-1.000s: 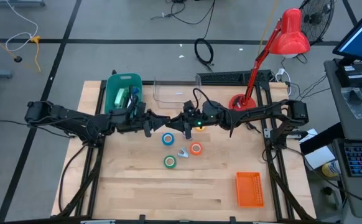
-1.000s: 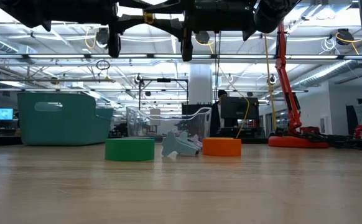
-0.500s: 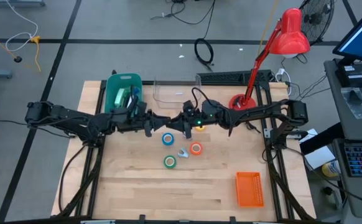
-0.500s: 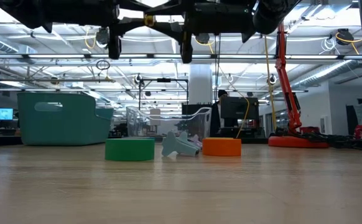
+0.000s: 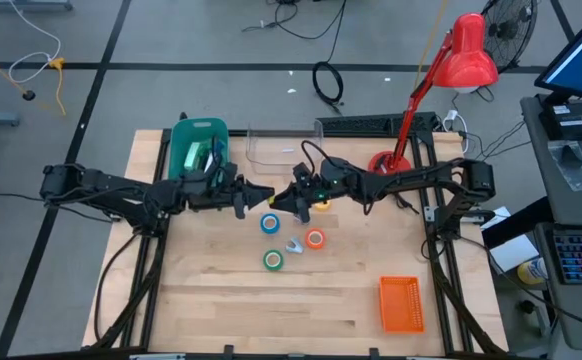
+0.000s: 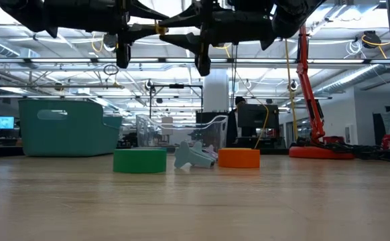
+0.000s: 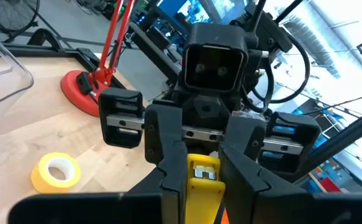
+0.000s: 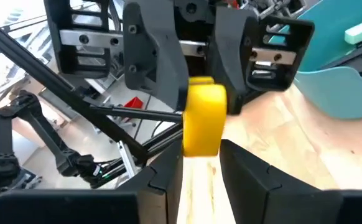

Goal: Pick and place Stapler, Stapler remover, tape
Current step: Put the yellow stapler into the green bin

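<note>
My left gripper (image 5: 254, 194) alone clamps the yellow stapler (image 8: 203, 118), held between it and the loosened right gripper above the tape (image 5: 270, 224) rolls. One should loosen only once the other's hold feels firm.

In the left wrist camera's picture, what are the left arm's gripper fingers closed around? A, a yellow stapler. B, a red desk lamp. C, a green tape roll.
A: the left gripper clasps the yellow stapler between its dark fingers, held above the table and facing the right gripper.
</note>
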